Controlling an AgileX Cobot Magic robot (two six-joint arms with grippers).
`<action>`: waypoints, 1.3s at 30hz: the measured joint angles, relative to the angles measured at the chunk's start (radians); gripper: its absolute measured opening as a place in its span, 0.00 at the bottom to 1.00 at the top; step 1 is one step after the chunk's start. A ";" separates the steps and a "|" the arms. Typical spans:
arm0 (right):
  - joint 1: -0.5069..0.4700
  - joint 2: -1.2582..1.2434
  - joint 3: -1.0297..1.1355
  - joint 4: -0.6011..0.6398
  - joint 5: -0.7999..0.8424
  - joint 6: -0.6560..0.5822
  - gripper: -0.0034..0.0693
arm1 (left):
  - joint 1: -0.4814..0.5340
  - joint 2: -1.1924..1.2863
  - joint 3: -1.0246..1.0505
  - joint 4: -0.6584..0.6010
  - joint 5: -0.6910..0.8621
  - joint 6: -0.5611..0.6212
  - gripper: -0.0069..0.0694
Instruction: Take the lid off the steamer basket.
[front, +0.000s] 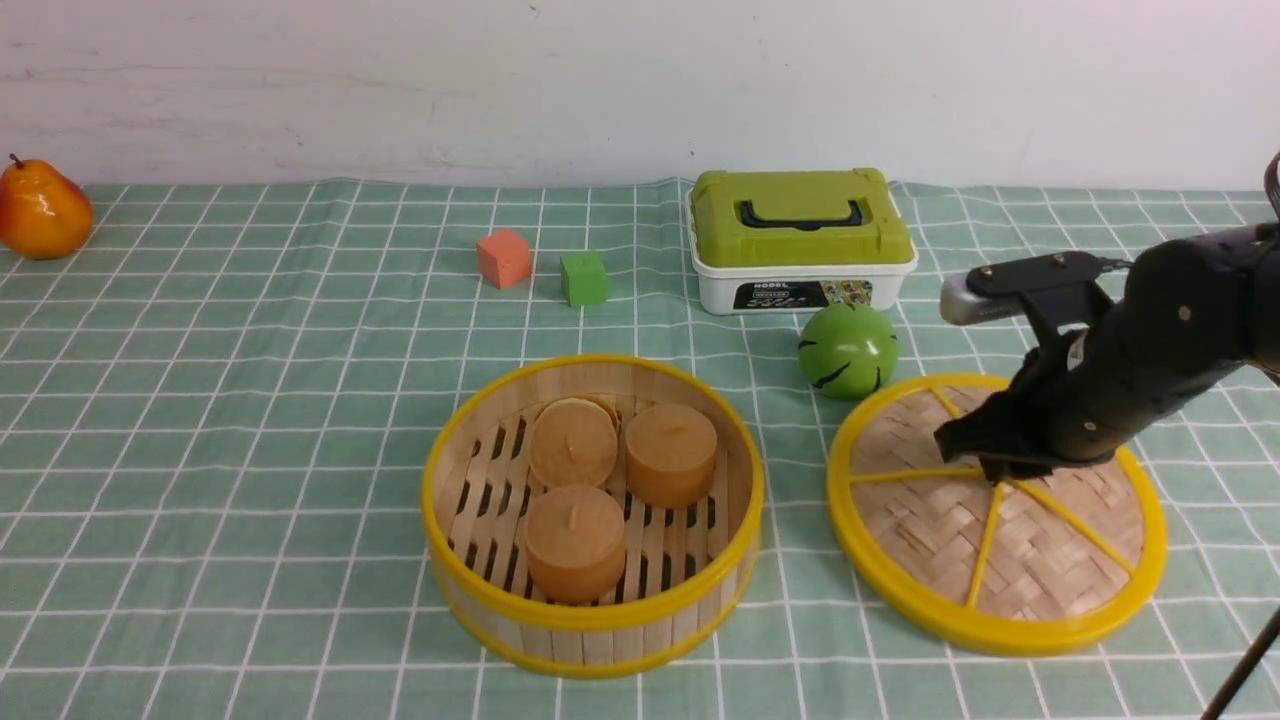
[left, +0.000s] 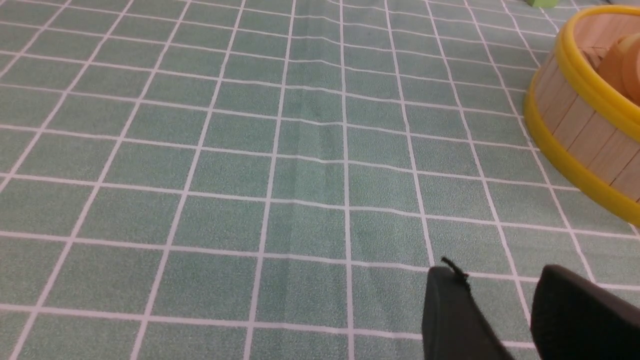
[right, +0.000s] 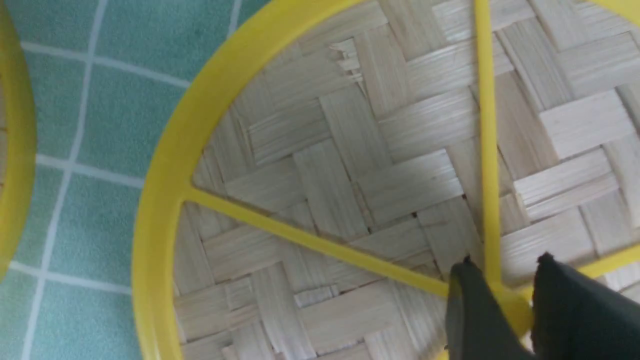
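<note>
A green checked worktop (front: 200, 400) carried the steamer basket (front: 600, 645), uncovered, near its front middle. The lid (front: 930, 530) lay flat on the cloth just right of the basket, apart from it. Behind the basket and to its right stood a white box (front: 800, 250) with a green top. The right end effector (front: 990, 465) reached down onto the lid's centre, its fingers parted at the yellow hub. The left end effector (left: 500, 280) hovered over bare cloth left of the basket, fingers slightly parted around nothing. A green toy fruit (front: 848, 350) sat between the box and the lid; a pear (front: 42, 210) lay far back-left of the basket. Three brown cakes (front: 575, 540) filled the basket. An orange cube (front: 503, 258) and a green cube (front: 583, 278) sat behind it.
</note>
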 joint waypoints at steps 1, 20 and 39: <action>0.000 -0.002 0.000 0.001 -0.009 0.000 0.37 | 0.000 0.000 0.000 0.000 0.000 0.000 0.40; 0.000 -0.805 0.226 0.255 0.097 -0.147 0.04 | 0.000 0.000 0.000 0.000 0.000 0.000 0.40; 0.000 -1.360 0.471 0.304 0.299 -0.154 0.03 | 0.000 0.000 0.000 0.000 0.000 0.000 0.40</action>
